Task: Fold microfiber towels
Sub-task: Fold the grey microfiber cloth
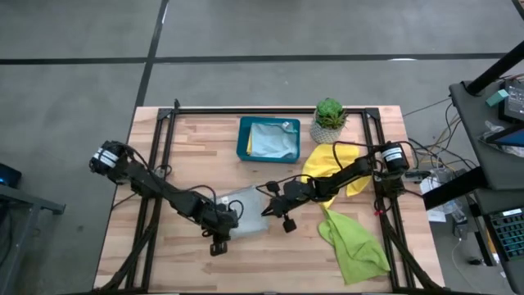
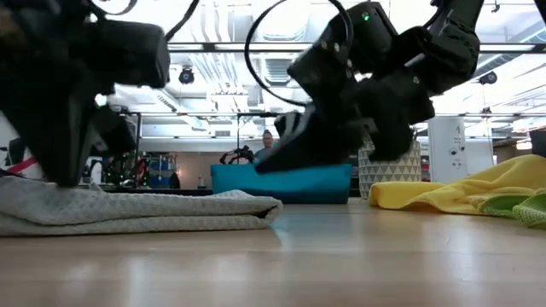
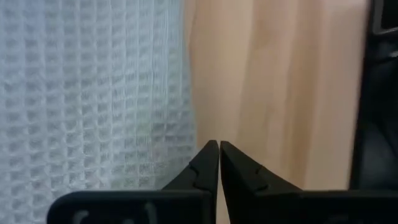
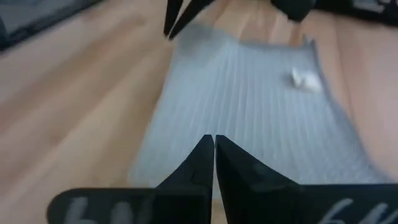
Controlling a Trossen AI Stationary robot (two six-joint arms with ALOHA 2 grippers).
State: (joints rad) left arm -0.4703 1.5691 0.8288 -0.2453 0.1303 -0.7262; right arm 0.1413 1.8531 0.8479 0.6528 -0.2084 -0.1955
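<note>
Both tools, left (image 1: 219, 238) and right (image 1: 278, 215), are pinched together, empty, beside the grey towel (image 1: 243, 211); next, grab its edge to fold

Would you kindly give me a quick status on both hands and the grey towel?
Left hand shut, empty, at grey towel's edge. Right hand shut, empty, over the towel. Towel flat on table, folded. Yellow towel and green towel wait aside.

Arms: your two black jointed arms (image 1: 164, 190), looped black cables.
Fingers: your tapered black pads (image 3: 205, 171), notched inner edges.
</note>
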